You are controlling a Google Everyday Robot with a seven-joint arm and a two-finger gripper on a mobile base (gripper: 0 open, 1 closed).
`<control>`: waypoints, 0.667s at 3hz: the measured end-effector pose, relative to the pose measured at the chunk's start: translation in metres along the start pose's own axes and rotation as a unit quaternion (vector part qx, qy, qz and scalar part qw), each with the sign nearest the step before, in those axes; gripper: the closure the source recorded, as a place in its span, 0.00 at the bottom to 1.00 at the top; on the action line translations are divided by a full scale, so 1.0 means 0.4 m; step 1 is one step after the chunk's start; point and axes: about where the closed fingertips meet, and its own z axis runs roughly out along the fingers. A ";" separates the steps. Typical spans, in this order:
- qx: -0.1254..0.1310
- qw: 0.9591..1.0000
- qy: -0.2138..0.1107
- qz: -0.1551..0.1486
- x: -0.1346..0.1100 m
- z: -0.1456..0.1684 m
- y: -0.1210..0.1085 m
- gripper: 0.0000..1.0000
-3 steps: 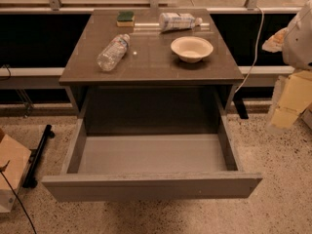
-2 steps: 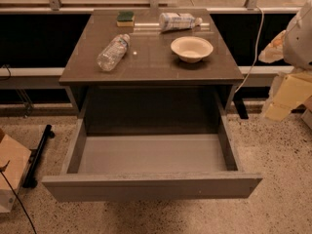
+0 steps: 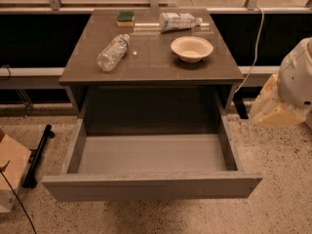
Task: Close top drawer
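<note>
The top drawer (image 3: 151, 186) is pulled far out of the grey cabinet. Its wide flat front panel faces me at the bottom of the view, and its grey inside (image 3: 151, 152) holds nothing. My gripper (image 3: 275, 106) shows as a white and cream shape at the right edge. It hangs to the right of the drawer's right wall, at about the height of the cabinet top, and touches nothing.
On the cabinet top (image 3: 151, 57) lie a clear plastic bottle (image 3: 113, 51), a cream bowl (image 3: 191, 48), a second bottle on its side (image 3: 178, 21) and a green sponge (image 3: 126, 17). A cardboard box (image 3: 9, 177) and a black bar (image 3: 38, 155) are on the floor at left. A cable (image 3: 253, 48) hangs at right.
The arm's cream end has shifted a little to the left, toward the cabinet. The drawer and the things on top have not moved.
</note>
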 end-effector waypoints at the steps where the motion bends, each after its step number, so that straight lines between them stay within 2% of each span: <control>1: -0.026 0.999 -0.018 0.011 0.028 0.078 0.061 0.92; 2: -0.033 0.999 -0.020 0.015 0.036 0.098 0.077 1.00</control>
